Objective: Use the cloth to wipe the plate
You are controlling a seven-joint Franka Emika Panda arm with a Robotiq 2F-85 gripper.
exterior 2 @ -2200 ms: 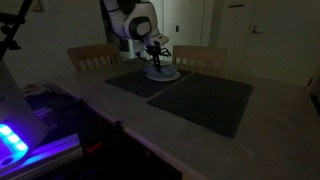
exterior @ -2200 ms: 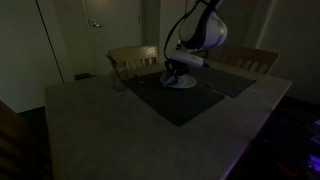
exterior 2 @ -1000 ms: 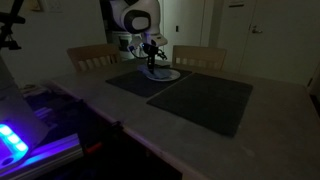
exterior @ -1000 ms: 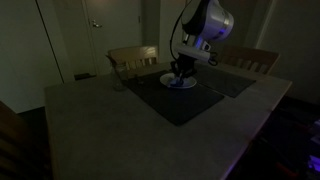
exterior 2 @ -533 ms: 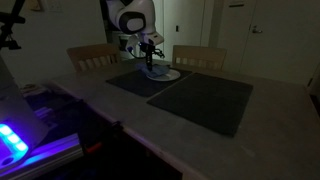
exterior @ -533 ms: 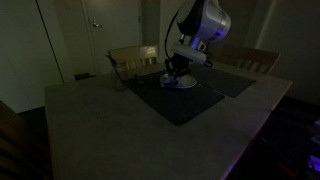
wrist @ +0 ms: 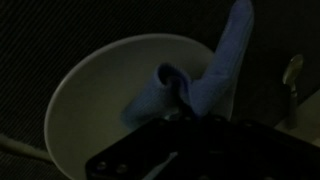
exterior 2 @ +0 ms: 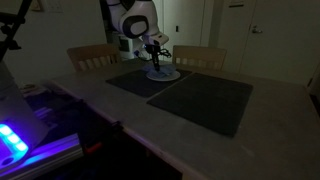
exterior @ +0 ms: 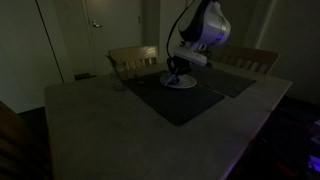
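— Cloth (wrist: 195, 85) position?
— Bunched on the white plate (wrist: 85, 100), pinched in the hand (wrist: 185, 112); one blue end sticking up past the rim.
— Plate?
— Sitting on a dark mat (exterior: 182, 104) on the table (exterior: 100, 120), directly under the hand, near chairs (exterior: 135, 60) at the far edge.

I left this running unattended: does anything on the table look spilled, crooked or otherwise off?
Nothing stands out. The plate sits flat on a dark mat, with the blue cloth bunched on it beneath the claw, one end sticking up. It is too dim to rule out small spills.
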